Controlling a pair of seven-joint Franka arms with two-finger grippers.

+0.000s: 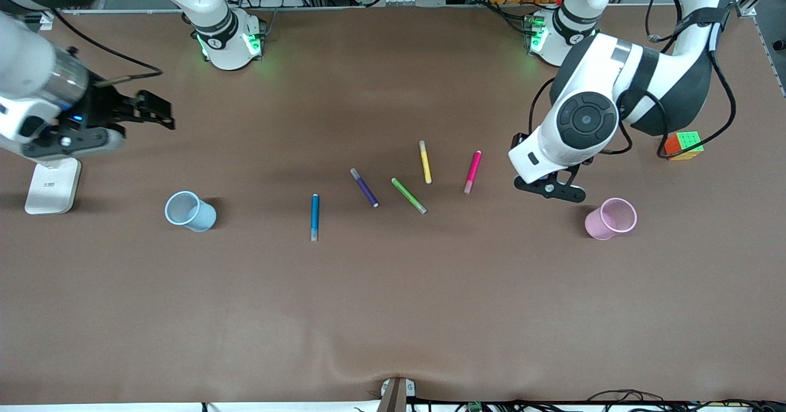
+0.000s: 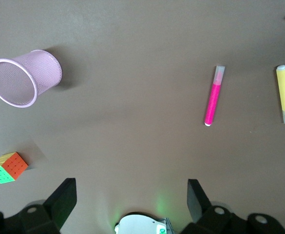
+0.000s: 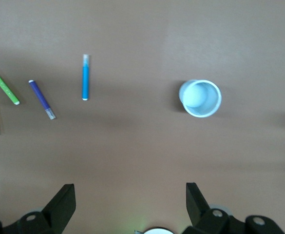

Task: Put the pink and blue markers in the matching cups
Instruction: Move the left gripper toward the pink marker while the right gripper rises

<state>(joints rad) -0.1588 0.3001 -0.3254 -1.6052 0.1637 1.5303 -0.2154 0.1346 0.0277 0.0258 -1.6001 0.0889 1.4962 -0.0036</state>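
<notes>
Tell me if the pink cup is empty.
Empty: the pink cup shows only bare mesh inside, and the pink marker lies on the table.

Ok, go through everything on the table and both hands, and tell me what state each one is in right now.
pink marker: lying flat, not in a cup
blue marker: lying flat, not in a cup
pink cup: upright, empty
blue cup: upright, empty
purple marker: lying flat
green marker: lying flat
yellow marker: lying flat
left hand: open, empty
right hand: open, empty
</notes>
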